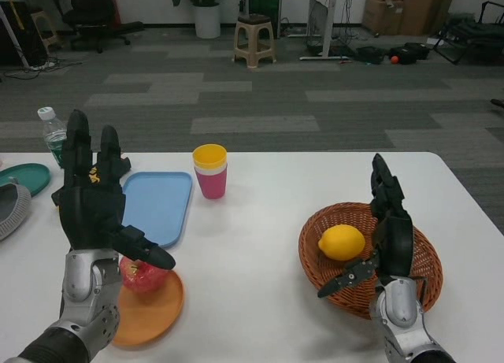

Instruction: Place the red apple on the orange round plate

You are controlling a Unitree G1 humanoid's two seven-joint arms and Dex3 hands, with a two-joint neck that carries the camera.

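The red apple (142, 275) lies on the orange round plate (153, 308) near the table's front left. My left hand (93, 196) is raised just above and left of the apple with its fingers spread and pointing up; its thumb reaches over the apple's top and hides part of it. Nothing is in that hand. My right hand (387, 233) stands upright over the front of the wicker basket (417, 288), fingers straight, thumb out to the left, holding nothing.
A lemon (342, 242) lies in the basket. A blue rectangular tray (160, 205) sits behind the plate. Stacked yellow and pink cups (210, 171) stand mid-table. A water bottle (52, 135), a teal plate (24, 178) and a grey object (9, 209) are at the left edge.
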